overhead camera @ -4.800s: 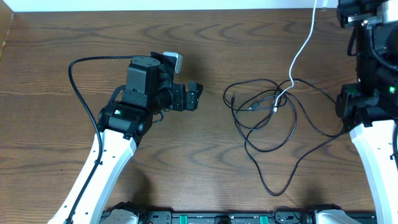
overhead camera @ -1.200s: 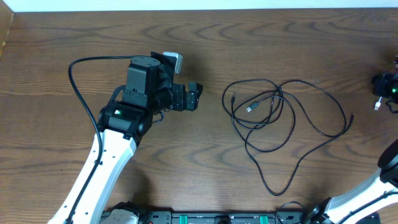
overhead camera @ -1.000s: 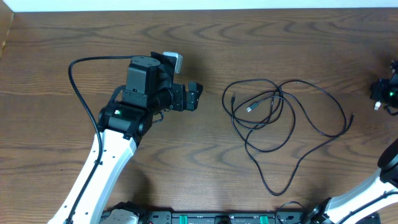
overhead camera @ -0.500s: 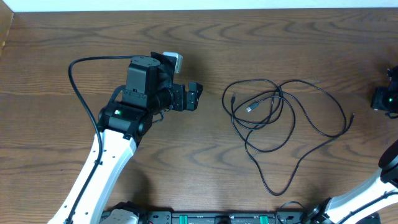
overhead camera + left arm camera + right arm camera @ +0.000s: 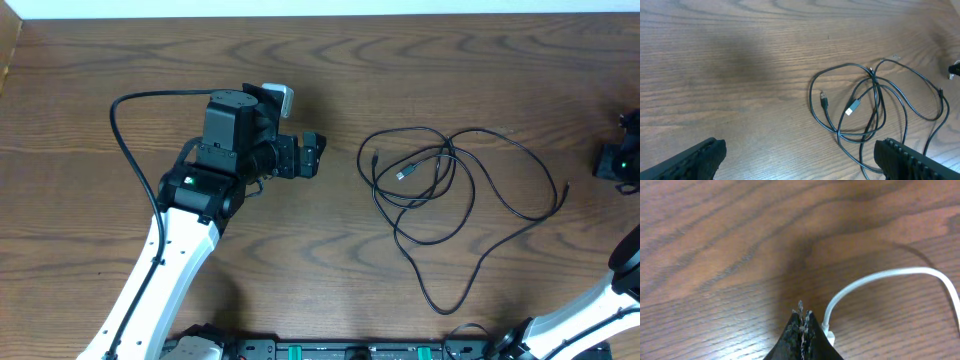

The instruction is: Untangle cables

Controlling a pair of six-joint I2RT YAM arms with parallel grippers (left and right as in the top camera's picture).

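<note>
Table (image 5: 300, 270); only right wrist sees white cable (image 5: 900, 271); right jaws closed, left jaws spread.

Overhead view: even, diffuse light; the table (image 5: 330, 300) shows sharp wood grain, and the black cables (image 5: 447, 152) cast almost no shadow. A bright white strip runs along the top edge. Left wrist view: a broad soft shadow lies on the wood at upper left, a pale washed-out sheen in the upper right corner. Right wrist view: close, soft focus, grain smeared; a dark shadow patch sits above the right gripper (image 5: 802, 312), and the white cable (image 5: 880, 280) throws a curved shadow.
</note>
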